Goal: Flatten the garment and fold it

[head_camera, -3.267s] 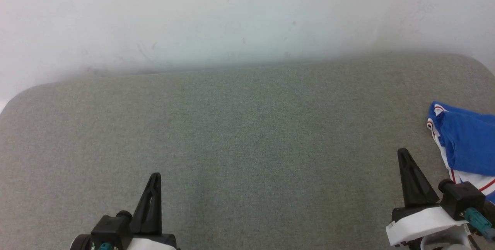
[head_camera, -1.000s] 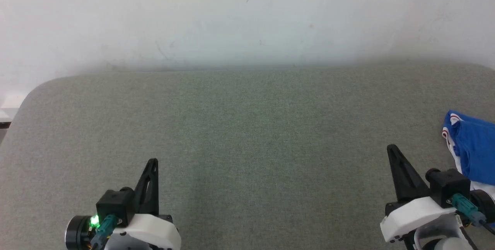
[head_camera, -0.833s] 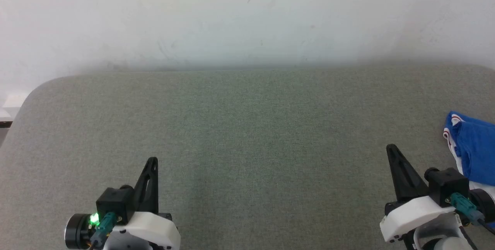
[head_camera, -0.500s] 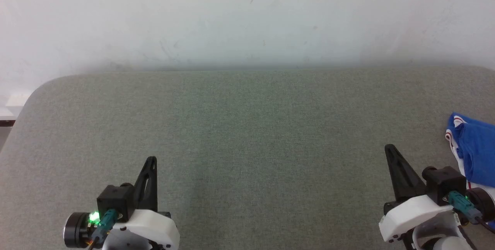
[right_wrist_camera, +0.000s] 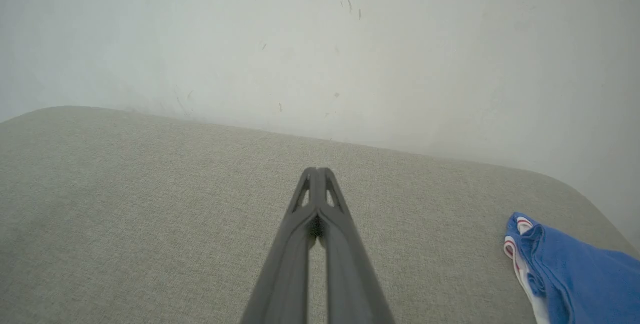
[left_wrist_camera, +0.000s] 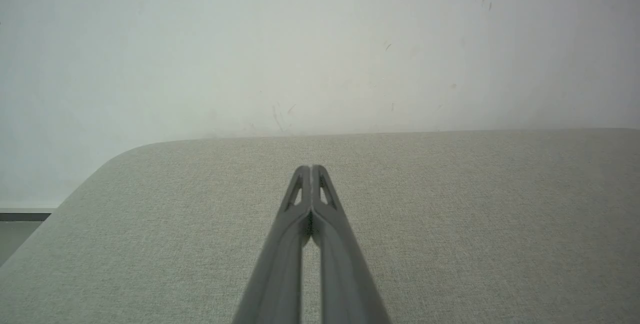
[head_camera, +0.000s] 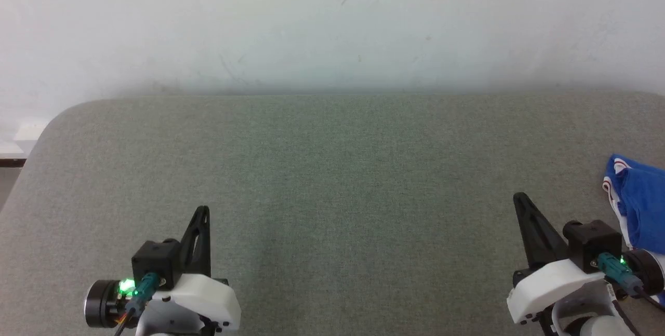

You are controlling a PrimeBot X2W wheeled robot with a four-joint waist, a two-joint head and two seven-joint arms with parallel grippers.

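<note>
Got the blue garment (head_camera: 641,203) lying folded at the tabletop's (head_camera: 332,170) right edge; left fingers (left_wrist_camera: 292,229) and right fingers (right_wrist_camera: 300,226) both pressed together, hovering by the near edge.

Left gripper (head_camera: 203,211) fingers pressed together, empty, over the near-left part of the grey pad (head_camera: 332,170), pointing at its far edge. Right gripper (head_camera: 518,200) likewise closed and empty, over the pad's near-right part.

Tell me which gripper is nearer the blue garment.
Right. The right gripper is beside the garment, just to its left; the left gripper is far off on the other side.
</note>
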